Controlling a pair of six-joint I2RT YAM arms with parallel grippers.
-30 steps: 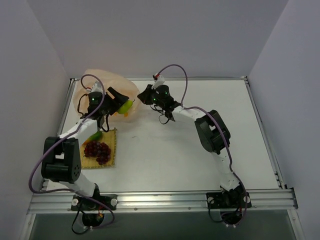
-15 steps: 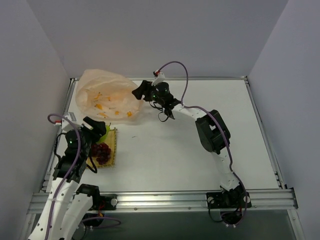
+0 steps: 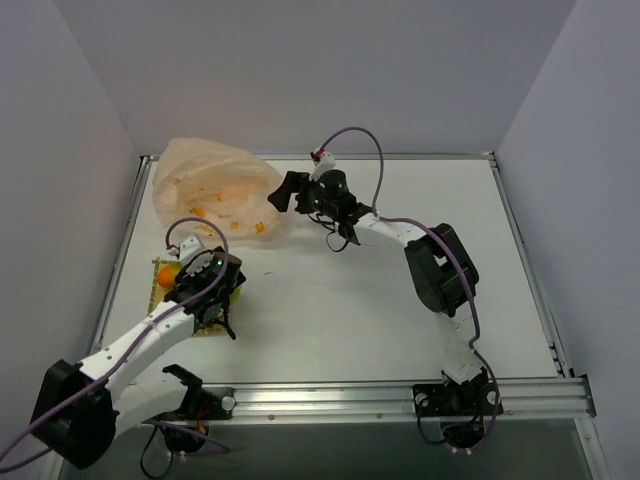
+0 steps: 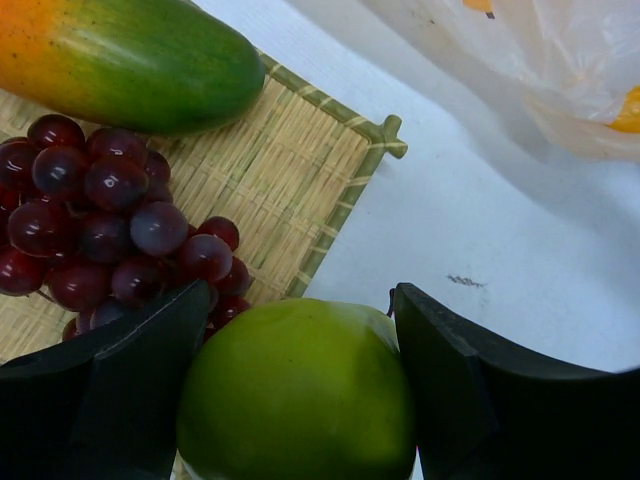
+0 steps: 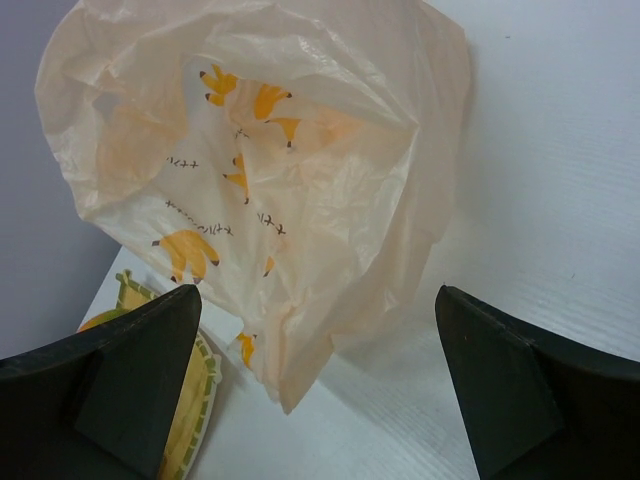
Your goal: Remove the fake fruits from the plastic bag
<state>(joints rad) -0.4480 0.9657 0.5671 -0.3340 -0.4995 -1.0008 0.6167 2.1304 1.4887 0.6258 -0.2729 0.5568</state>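
Observation:
My left gripper (image 4: 302, 295) is shut on a round yellow-green apple (image 4: 298, 400), one of the fake fruits, at the right edge of the woven mat (image 4: 300, 180). On the mat lie a dark red grape bunch (image 4: 100, 225) and a green fruit with an orange end (image 4: 140, 60). From above, the left gripper (image 3: 222, 292) covers most of the mat. The crinkly peach plastic bag (image 3: 215, 188) lies slumped at the back left. My right gripper (image 3: 281, 192) stands wide open beside its right edge. In the right wrist view the bag (image 5: 270, 160) hangs free of both fingers (image 5: 130, 380).
The side wall runs close behind the bag and along the mat's left side. A corner of the mat (image 5: 195, 400) shows under the bag's lower flap. The table's metal front rail (image 3: 320, 395) carries both arm bases.
My left gripper carried the apple from the bag's mouth down to the mat. The right gripper, shut on the bag's edge before, opened wide and let it go; the bag settled.

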